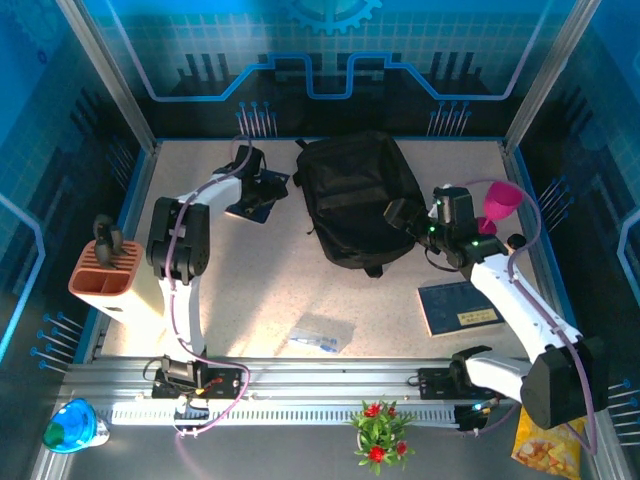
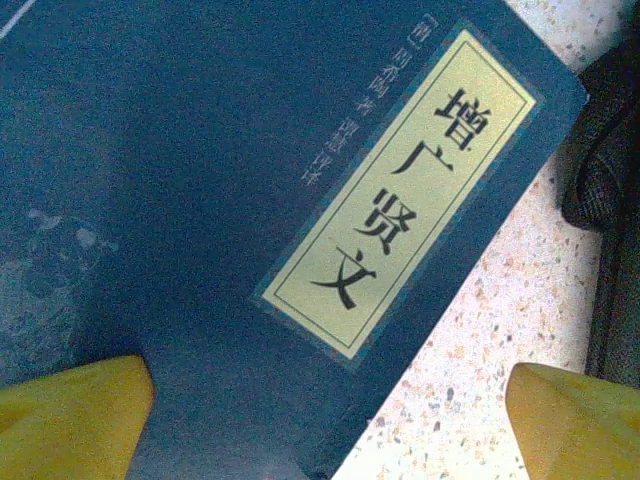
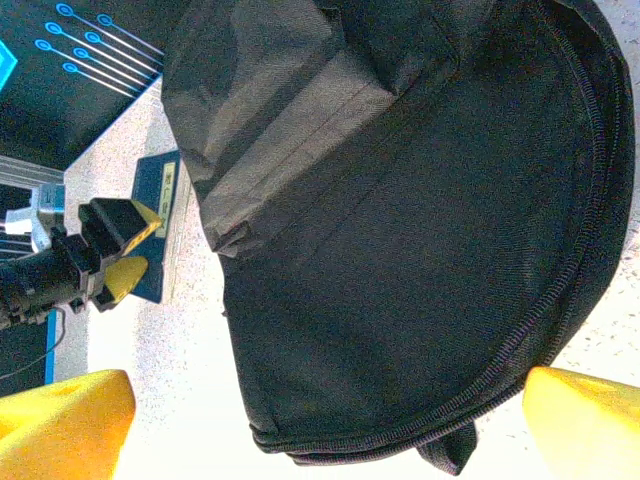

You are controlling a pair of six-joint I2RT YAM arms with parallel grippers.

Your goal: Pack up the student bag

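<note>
Near edge: potted flowers (image 1: pixel 377 432) by the rail. Clear sleeve (image 1: pixel 322 333) w/ sth blue inside lies just beyond, untouched.
R side: second blue book (image 1: pixel 458 306) flat on table (image 1: pixel 250 290), beside R arm, not packed.
R gripper (image 3: pixel 325 420): fingers wide, nothing held. Hovers at curved edge of student bag (image 3: pixel 400 250), zip seam running between the tips.
Bag position: student bag (image 1: pixel 355 200) lies flat, mid-table toward far side, between both grippers. I can't tell if main zip is open.
L gripper (image 2: pixel 325 415): fingers wide, straddling a corner of blue book (image 2: pixel 250 200) at far L. One tip over cover, other over bare table. No grip yet.
Step (my read): pick of first book, R arm staged at bag.
Next: I lower L and pinch book's edge. It's thin and flat, so may slide. R needs to open bag.
</note>
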